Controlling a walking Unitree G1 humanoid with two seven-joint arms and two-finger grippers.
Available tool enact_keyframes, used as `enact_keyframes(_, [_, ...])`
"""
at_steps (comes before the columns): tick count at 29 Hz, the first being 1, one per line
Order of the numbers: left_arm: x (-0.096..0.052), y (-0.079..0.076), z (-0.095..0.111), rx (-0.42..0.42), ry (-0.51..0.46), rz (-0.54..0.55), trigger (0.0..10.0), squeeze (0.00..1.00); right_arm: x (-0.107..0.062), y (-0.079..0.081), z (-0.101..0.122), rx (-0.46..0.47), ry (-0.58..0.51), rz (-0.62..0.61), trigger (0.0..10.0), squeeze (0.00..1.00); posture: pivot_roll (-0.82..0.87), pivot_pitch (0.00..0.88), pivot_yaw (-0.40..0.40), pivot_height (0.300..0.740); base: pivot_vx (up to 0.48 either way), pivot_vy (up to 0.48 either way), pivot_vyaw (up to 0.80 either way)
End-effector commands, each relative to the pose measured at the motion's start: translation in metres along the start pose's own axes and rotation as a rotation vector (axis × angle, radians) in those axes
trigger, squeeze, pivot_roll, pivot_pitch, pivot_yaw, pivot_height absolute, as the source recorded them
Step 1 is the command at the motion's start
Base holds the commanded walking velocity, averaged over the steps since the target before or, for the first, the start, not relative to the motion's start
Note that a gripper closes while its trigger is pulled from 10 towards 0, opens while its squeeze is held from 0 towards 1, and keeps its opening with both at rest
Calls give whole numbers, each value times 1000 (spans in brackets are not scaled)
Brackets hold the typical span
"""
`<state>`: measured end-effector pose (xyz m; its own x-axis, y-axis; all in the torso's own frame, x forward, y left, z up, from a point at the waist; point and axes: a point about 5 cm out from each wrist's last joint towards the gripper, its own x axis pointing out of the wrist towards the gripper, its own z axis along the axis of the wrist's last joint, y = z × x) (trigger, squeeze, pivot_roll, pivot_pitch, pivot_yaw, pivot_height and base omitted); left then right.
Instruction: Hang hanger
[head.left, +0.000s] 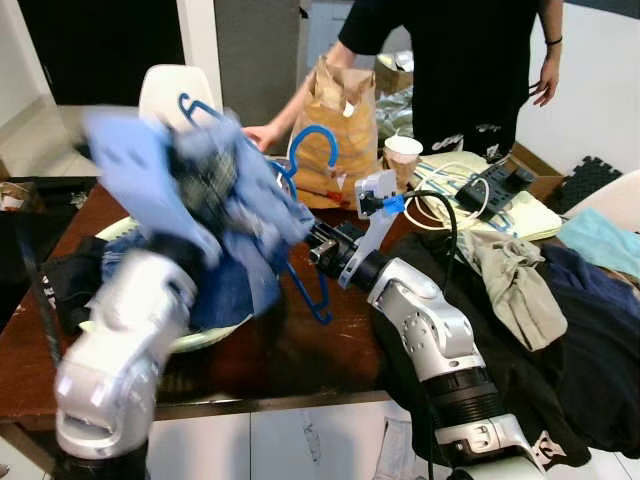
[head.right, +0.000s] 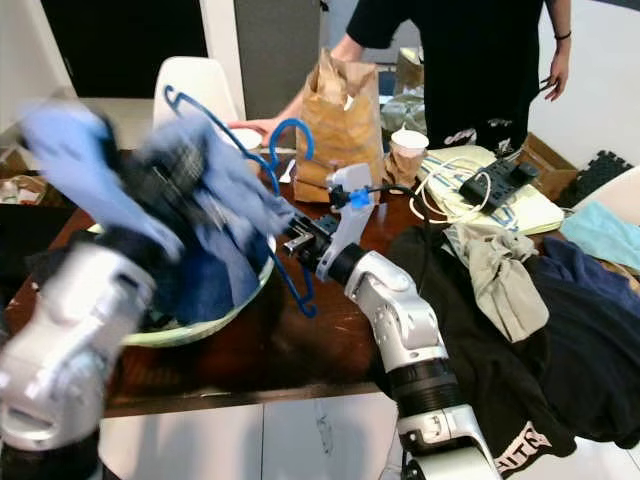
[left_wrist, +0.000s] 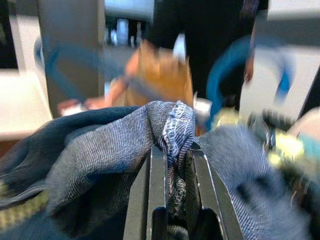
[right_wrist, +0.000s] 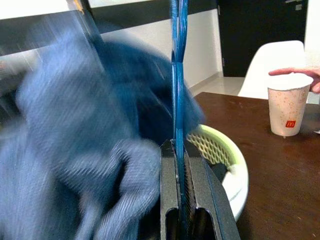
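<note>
The right gripper (right_wrist: 178, 150) is clamped on the thin blue hanger (right_wrist: 176, 75), whose wire runs straight up out from between the two closed fingers. In the head views this gripper (head.left: 322, 247) sits at the lower part of the hanger (head.left: 305, 270), above the brown table (head.left: 300, 350). The hanger's blue hook (head.left: 315, 140) rises above the gripper, in front of a brown paper bag (head.left: 345, 120). The left gripper (left_wrist: 172, 165) is pinched on a fold of blue denim clothing (left_wrist: 100, 155), the fabric caught between its two fingers. That clothing (head.left: 215, 200) is raised and bunched just to the left of the right gripper, blurred, and it hangs over a pale green basket (right_wrist: 220, 150) that stands on the table below both grippers. A paper cup (right_wrist: 287, 110) stands on the table beyond the right gripper, near the paper bag. A person in a black top (head.left: 470, 60) stands at the far side of the table, one hand (head.left: 262, 134) at another paper cup behind the clothing. Dark garments (head.left: 580, 330) and a beige cloth (head.left: 515, 285) lie to the right of the right arm.
</note>
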<state>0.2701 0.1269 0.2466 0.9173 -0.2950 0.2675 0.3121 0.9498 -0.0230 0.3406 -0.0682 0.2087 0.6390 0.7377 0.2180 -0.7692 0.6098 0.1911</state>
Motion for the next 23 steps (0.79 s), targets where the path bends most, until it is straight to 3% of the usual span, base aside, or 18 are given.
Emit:
enact_keyframes(1, [-4,-7,-30,-8,148,-45,0,0,-2,-2,4,-6,-20,-10,10000,0,50,0,-47,740,0,0,0])
enact_keyframes(2, [-4,-7,-30,-8,148,-45,0,0,-2,-2,4,-6,-20,-10,10000,0,50,0,-47,740,0,0,0])
enact_keyframes(3, [-10,-9,-45,7,219,-65,118,0,-3,-3,3,-7,-18,-13,10000,0,50,0,-47,740,0,0,0])
enact_keyframes(4, [-15,-13,-56,4,267,-91,1020,0,-3,-3,3,-8,-17,-15,10000,0,56,0,-49,740,0,0,0])
enact_keyframes(12, [-23,-22,-69,5,322,-168,1255,0,-2,-3,2,-9,-14,-13,10000,0,59,0,-51,740,0,0,0])
enact_keyframes(13, [-28,-28,-76,-1,353,-223,3804,0,-1,-2,1,-10,-11,-10,10000,0,58,0,-53,740,0,0,0])
enact_keyframes(14, [-28,-28,-76,-1,353,-223,3804,0,-1,-2,1,-10,-11,-10,10000,0,58,0,-53,740,0,0,0])
enact_keyframes(15, [-31,-32,-81,-5,370,-253,10000,0,-1,-1,1,-10,-10,-8,10000,0,57,0,-53,740,0,0,0])
enact_keyframes(16, [-33,-33,-83,-18,374,-260,10000,624,-1,-1,1,-11,-8,-7,10000,0,54,0,-53,740,0,0,0])
enact_keyframes(18, [-33,-33,-83,-18,374,-260,10000,624,-1,-1,1,-11,-8,-7,10000,0,54,0,-53,740,0,0,0])
enact_keyframes(19, [-34,-32,-83,-30,367,-262,10000,1000,-1,-1,1,-12,-8,-7,10000,0,53,0,-54,740,0,0,0])
enact_keyframes(23, [-35,-27,-77,-53,339,-244,10000,1000,-2,-1,1,-13,-7,-8,10000,0,54,0,-54,740,0,0,0])
